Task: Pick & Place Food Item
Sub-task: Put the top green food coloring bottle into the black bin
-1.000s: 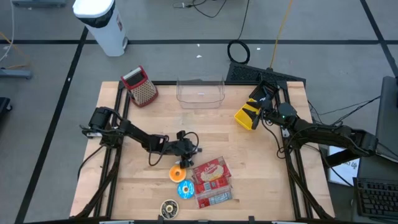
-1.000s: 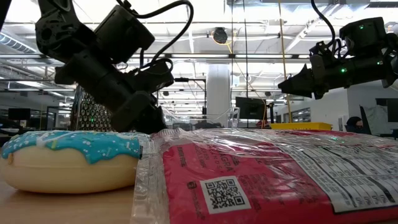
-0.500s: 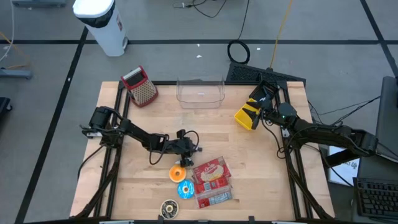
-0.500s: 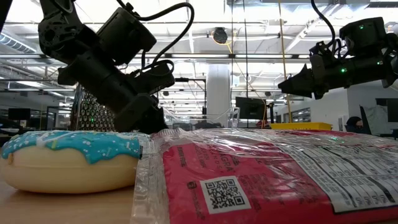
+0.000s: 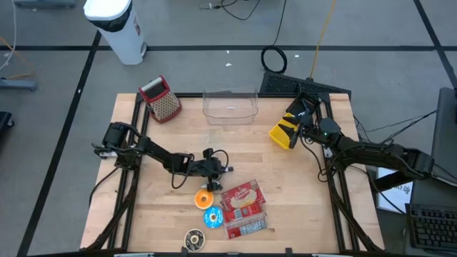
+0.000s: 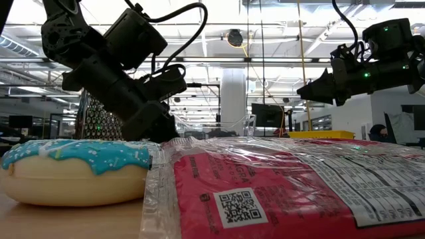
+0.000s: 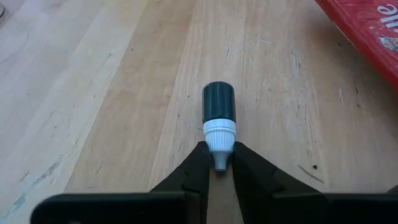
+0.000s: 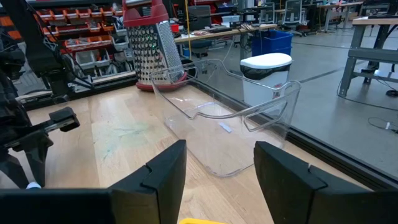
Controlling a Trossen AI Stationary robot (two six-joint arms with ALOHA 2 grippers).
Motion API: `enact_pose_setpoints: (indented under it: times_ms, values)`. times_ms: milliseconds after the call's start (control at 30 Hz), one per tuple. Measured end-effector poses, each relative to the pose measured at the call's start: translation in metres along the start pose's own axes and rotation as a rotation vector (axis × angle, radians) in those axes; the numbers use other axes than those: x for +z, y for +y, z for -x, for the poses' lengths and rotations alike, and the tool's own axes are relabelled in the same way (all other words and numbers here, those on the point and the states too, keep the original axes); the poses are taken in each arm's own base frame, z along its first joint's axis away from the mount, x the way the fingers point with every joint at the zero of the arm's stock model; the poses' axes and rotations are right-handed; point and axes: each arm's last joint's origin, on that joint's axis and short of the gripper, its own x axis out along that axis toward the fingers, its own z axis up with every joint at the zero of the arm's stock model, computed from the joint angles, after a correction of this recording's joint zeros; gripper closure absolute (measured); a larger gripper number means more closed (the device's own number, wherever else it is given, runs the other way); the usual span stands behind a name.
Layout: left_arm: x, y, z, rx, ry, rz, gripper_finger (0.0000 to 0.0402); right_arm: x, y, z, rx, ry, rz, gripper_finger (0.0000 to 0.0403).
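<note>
A robotics lab or workshop is shown. A wooden table [image 5: 285, 193] is set on a grey floor marked with black tape lines. Shelving with red parts bins [image 8: 68, 28], workbenches [image 8: 373, 31] and strip-lit ceilings [image 6: 265, 30] are seen beyond, and cables [image 5: 275, 57] are strewn about.

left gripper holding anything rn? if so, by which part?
Left gripper is pinched on the narrow white tip of a small dropper bottle; its dark end points away. Right gripper is empty.

Two dark jointed arms trailing looped black cables
</note>
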Motion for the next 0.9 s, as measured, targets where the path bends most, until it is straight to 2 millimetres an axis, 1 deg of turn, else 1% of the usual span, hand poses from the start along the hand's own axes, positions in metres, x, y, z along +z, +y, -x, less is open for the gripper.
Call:
enact_pose_setpoints:
  times_ms: [133, 333, 500, 600, 700, 800, 900]
  values:
    - [0.000, 0.000, 0.000, 0.001, 0.000, 0.000, 0.0344, 0.000, 0.000, 0.000, 0.000, 0.000, -0.014, 0.0227]
    - [0.000, 0.000, 0.000, 0.002, 0.000, -0.009, 0.0362, 0.000, 0.000, 0.000, 0.000, 0.001, -0.014, 0.0227]
    - [0.003, 0.000, 0.000, 0.029, -0.009, -0.058, 0.0362, 0.000, 0.000, 0.000, 0.001, 0.001, -0.016, 0.0227]
    - [0.015, -0.001, 0.001, 0.052, -0.051, -0.101, 0.0362, 0.000, 0.001, 0.000, 0.046, 0.003, -0.058, 0.0227]
    - [0.030, -0.002, 0.000, 0.081, -0.079, -0.172, 0.0365, 0.004, 0.006, 0.000, 0.160, -0.014, -0.153, 0.0227]
    - [0.050, -0.004, -0.001, 0.113, -0.092, -0.258, 0.0362, 0.010, 0.016, -0.002, 0.255, -0.007, -0.246, 0.0227]
    - [0.070, -0.005, -0.002, 0.176, -0.062, -0.366, 0.0360, 0.017, 0.026, -0.005, 0.319, 0.009, -0.297, 0.0227]
